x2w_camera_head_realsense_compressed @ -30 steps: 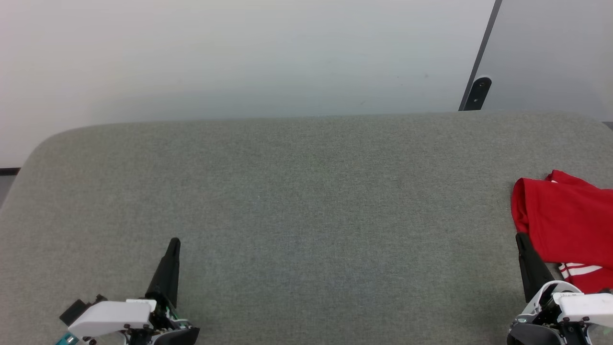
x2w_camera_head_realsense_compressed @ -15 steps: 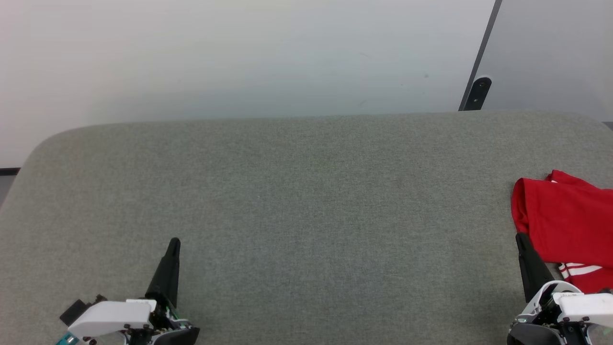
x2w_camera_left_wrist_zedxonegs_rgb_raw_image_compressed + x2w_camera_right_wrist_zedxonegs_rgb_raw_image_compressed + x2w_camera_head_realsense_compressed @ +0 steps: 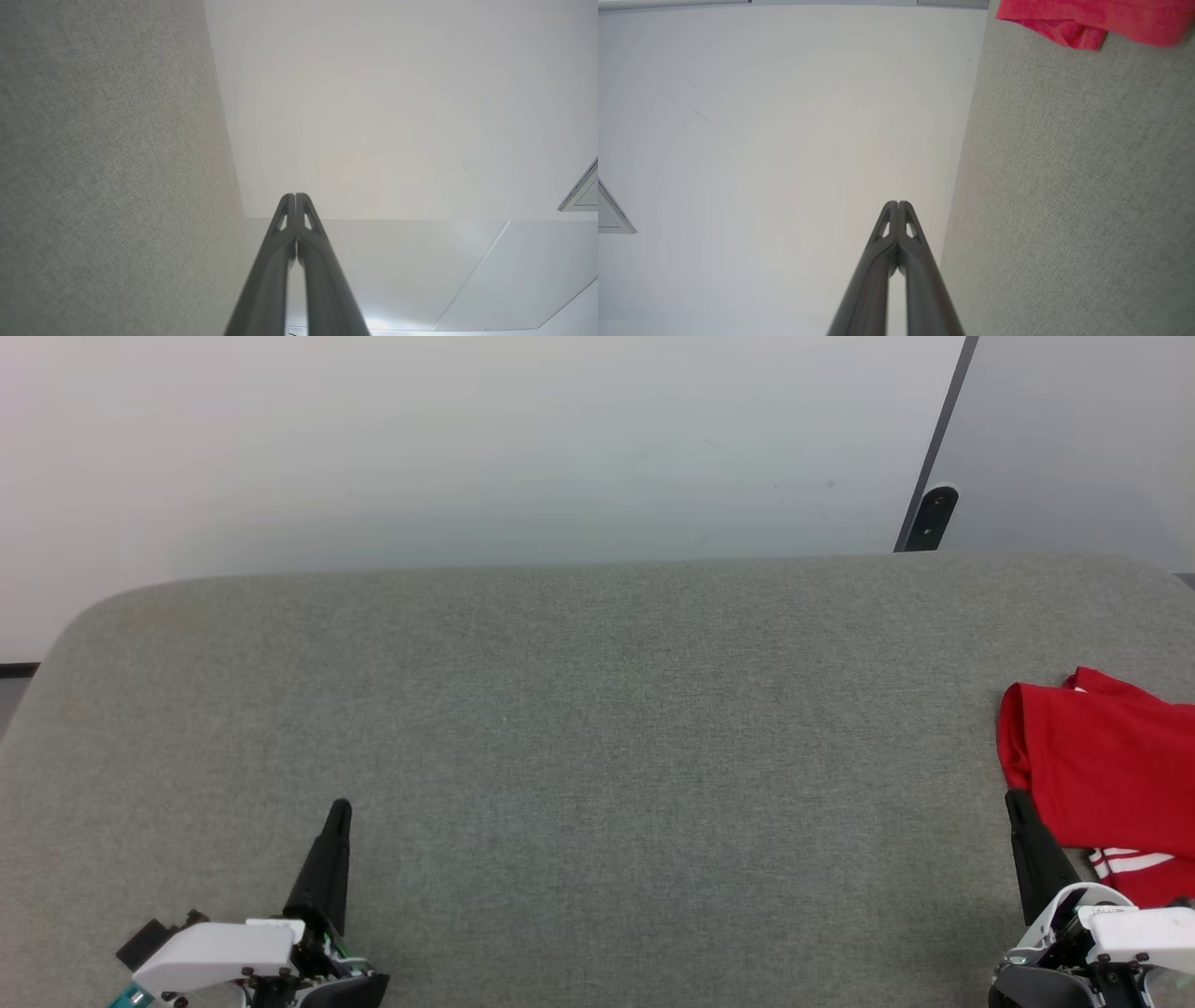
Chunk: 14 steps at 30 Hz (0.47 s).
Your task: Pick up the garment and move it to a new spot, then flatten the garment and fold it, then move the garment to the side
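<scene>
Red soft-fabric garment (image 3: 1102, 765) with striped red-and-white trim lies bunched at the right edge of the grey fabric-covered table (image 3: 597, 709). The right gripper (image 3: 1014, 800) is just beside it, fingers pressed together, empty. The left gripper (image 3: 339, 808) is lower left, well apart, fingers together, empty.

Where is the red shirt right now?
In the head view the red shirt lies at the right edge of the grey table, just beside the right gripper, whose jaws are shut.
</scene>
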Motion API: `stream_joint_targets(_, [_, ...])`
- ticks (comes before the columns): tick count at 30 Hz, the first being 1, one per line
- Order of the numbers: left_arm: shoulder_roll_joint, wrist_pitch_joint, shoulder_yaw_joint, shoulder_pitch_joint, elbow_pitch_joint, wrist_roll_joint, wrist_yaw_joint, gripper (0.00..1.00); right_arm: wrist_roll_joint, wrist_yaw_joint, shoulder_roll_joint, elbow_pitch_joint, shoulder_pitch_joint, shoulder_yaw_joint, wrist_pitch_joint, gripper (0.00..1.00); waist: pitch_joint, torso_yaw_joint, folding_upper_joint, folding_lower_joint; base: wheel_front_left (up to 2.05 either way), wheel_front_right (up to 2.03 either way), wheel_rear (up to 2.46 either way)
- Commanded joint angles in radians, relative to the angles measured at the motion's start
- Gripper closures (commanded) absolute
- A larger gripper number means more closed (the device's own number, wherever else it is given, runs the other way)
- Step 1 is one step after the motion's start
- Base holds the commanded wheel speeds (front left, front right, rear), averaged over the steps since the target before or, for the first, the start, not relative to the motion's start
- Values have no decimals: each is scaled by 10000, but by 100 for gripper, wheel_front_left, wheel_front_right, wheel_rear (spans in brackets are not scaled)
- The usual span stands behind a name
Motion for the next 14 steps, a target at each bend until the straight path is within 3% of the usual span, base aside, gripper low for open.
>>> stream_joint_targets(1, [-13, 21, 32, -111, 16, 41, -56, 100, 49, 0, 26, -1, -38, 29, -26, 100, 0, 0, 0, 0, 0, 0, 0])
stream_joint_targets(14, [-20, 31, 41, -112, 16, 52, -56, 100, 49, 0, 26, -1, -38, 29, -25, 100, 0, 0, 0, 0, 0, 0, 0])
